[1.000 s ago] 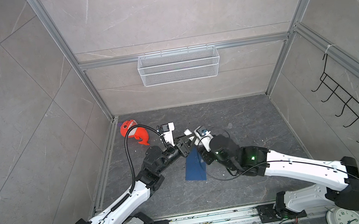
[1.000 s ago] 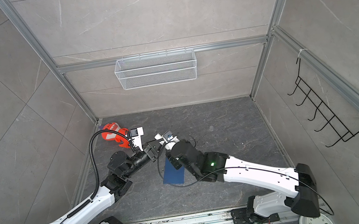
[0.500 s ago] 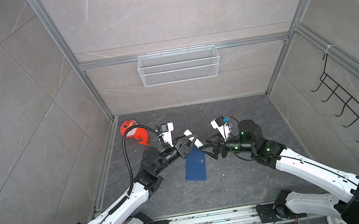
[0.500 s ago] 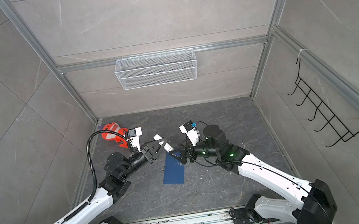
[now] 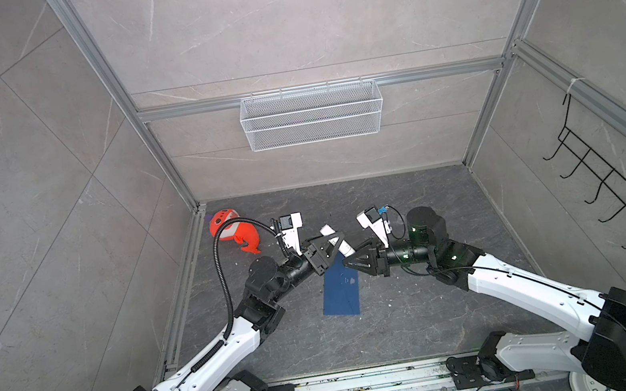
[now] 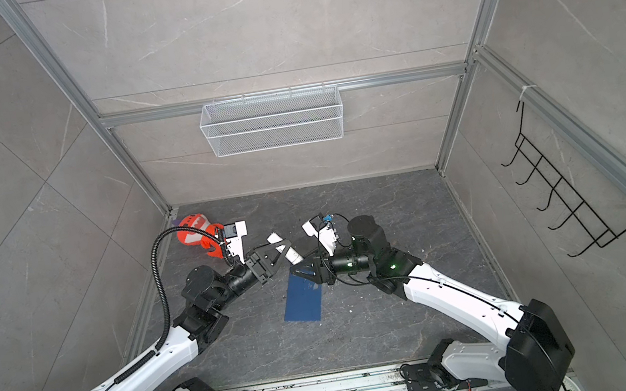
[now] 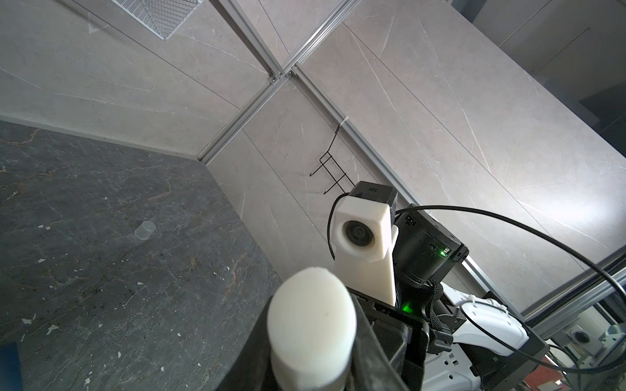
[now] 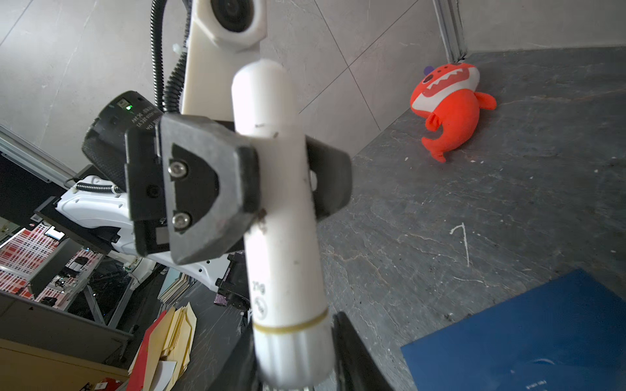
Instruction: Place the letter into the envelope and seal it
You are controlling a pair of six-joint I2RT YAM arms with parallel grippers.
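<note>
Top view, centre frame: your left gripper [image 5: 336,242] clamped on glue stick [image 5: 326,230] mid-body, stick held off floor [image 5: 426,314]. Your right gripper [image 5: 352,257] narrow, jaws flanking stick's ridged end; can't tell if gripping. Envelope [image 5: 340,293] flat on floor, just below both.

From my seat I see an orange plush toy [image 5: 235,235] lying on the dark stone floor [image 5: 426,314] at ten o'clock, close to the far left corner. A white wire basket [image 5: 312,116] hangs on the back wall at twelve. A black hook rack [image 5: 614,197] sits on the side wall at three o'clock, a white glue stick [image 8: 281,237] is tilted up off the floor near the middle, and a small clear cap [image 7: 145,231] stands alone on the stone.
</note>
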